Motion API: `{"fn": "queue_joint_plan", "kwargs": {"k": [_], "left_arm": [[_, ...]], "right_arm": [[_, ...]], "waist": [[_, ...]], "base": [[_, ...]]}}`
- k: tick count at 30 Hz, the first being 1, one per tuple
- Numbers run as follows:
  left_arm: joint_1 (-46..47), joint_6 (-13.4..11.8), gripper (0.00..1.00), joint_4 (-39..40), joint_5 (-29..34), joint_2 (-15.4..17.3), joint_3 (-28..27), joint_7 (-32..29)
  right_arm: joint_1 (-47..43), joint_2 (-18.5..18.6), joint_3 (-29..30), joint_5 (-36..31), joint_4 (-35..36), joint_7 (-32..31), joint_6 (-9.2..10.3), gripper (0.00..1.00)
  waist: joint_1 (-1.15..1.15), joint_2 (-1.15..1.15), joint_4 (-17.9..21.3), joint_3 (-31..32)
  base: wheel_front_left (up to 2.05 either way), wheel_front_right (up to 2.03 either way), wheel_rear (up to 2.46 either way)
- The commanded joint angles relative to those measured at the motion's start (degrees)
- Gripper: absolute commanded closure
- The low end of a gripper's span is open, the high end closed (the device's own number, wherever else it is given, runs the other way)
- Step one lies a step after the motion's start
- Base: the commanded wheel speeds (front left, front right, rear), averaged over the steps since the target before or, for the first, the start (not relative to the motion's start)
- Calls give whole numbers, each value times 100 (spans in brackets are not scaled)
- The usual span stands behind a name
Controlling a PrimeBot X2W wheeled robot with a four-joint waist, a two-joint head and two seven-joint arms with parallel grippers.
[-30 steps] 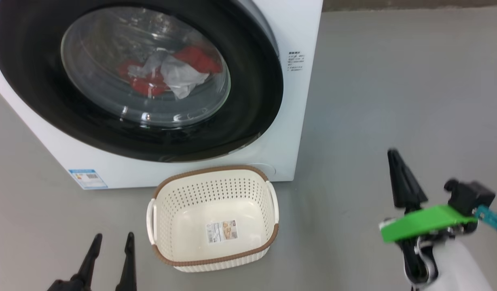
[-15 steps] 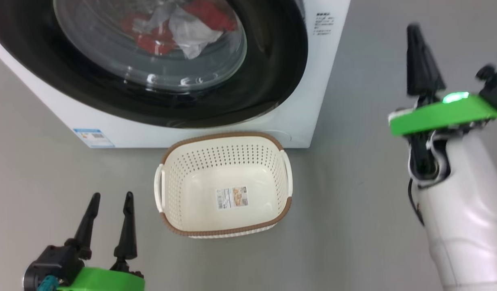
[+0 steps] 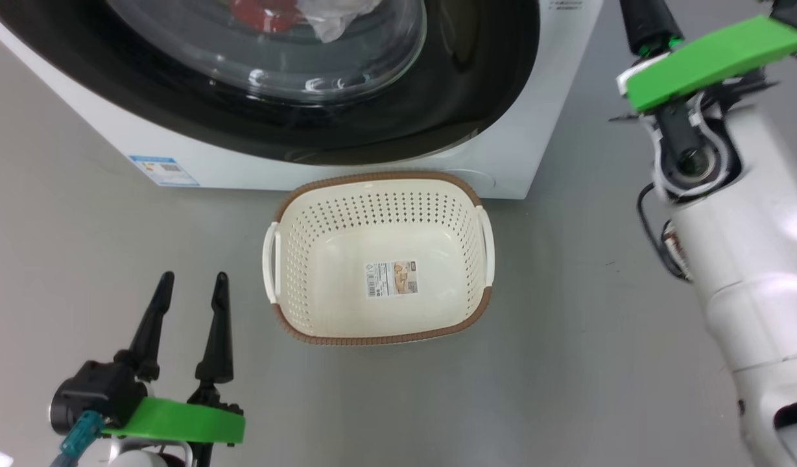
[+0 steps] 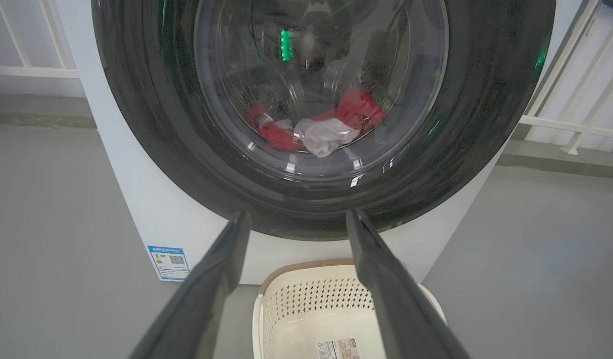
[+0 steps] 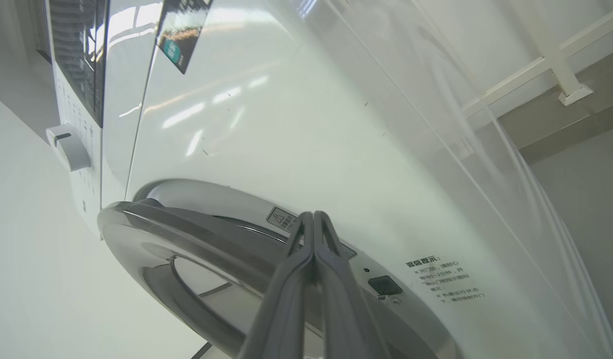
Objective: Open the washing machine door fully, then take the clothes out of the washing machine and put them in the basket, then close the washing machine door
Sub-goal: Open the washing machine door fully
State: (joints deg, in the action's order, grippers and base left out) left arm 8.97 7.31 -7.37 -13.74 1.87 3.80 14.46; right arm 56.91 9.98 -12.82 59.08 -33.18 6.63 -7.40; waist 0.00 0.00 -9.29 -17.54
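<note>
Head view has the basket (image 3: 379,176) on the floor just in front of the washing machine (image 3: 524,130), washing machine door (image 3: 489,78) ajar with the red clothes (image 4: 353,107) behind its glass, left pincer (image 3: 194,277) spread wide and holding nothing, right pincer (image 5: 313,219) clenched tight near the door's rim.

head view's top edge cuts off the washing machine door (image 3: 482,71) and the clothes (image 3: 262,13).

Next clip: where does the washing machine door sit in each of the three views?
Head view: the washing machine door spans the top, above the basket.
Left wrist view: door upper centre, beyond the open left gripper.
Right wrist view: door lower left, edge-on, past the shut right gripper.
Shared landmark: the washing machine's white front around it.
</note>
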Motion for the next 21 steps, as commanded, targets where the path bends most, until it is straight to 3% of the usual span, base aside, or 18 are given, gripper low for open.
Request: {"fn": "queue_joint_plan", "kwargs": {"k": [1, 5, 11, 21], "left_arm": [[192, 17, 0, 141, -38, 100, -134, 54], [235, 17, 0, 147, -50, 107, -109, 54], [276, 17, 0, 141, -68, 124, -68, 54], [422, 17, 0, 168, -134, 123, 103, 54]], "right_arm": [[223, 68, -172, 439, 46, -282, -9, 100], [494, 233, -330, 1427, -127, -1094, -9, 100], [830, 390, -396, 2346, -482, -2172, -9, 100], [1380, 410, -327, 3041, -1004, -3292, -9, 100]], "waist": [[0, 0, -100, -124], [0, 0, -147, -226], [0, 0, -212, -346], [0, 0, -351, -593]], "base": [[0, 0, 0], [0, 0, 0], [0, 0, 0], [0, 0, 0]]}}
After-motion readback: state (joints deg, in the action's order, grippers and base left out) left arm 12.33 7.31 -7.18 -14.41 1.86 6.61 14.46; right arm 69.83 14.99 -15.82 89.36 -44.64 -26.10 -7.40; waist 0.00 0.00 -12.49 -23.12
